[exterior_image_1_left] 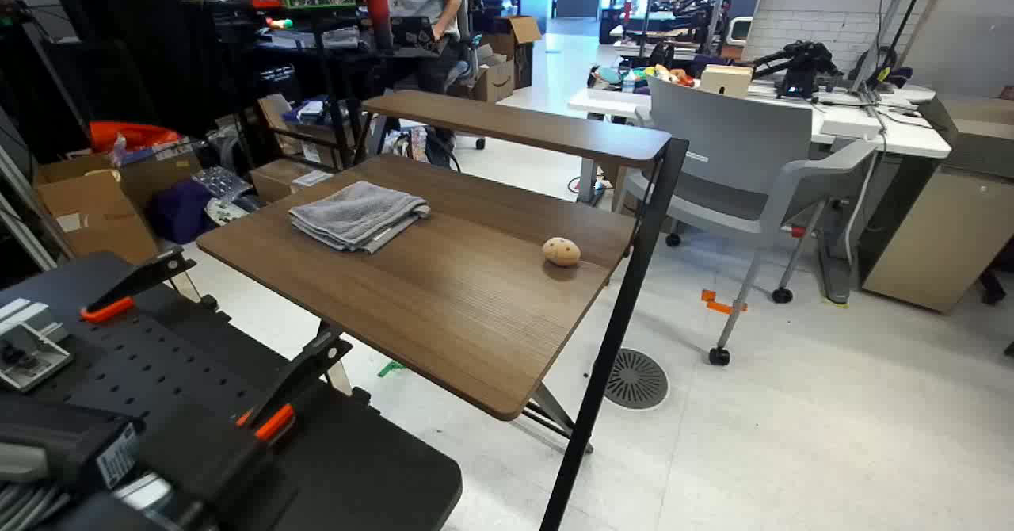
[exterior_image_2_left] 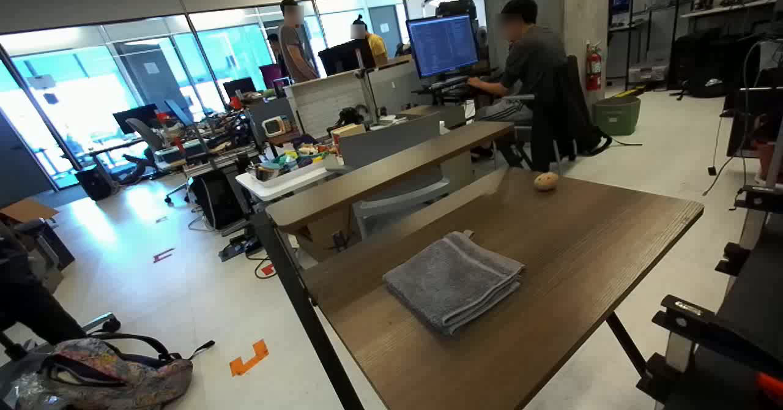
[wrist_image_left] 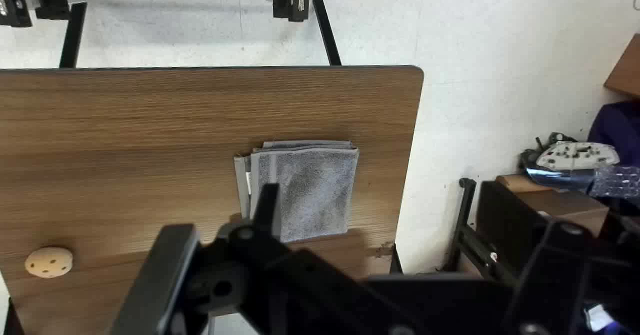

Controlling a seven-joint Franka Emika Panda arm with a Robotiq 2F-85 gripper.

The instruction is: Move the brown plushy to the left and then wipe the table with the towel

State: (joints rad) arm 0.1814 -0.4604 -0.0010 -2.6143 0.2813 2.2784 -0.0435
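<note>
The brown plushy, a small tan lump with dark spots, rests near one end of the dark wood-grain table. Toward the opposite end lies the towel, grey and folded into a flat stack. From the wrist, the plushy shows at far left and the towel near the middle. My gripper looks down from above the table with its fingers wide apart and nothing between them. One dark finger covers the towel's lower-left corner in that view. Neither exterior view shows the gripper.
A raised wooden shelf runs along the table's long side, carried by a black metal post. Opposite it stands a black cart with orange-tipped clamps. A grey chair is beyond the shelf. Boxes crowd the floor nearby.
</note>
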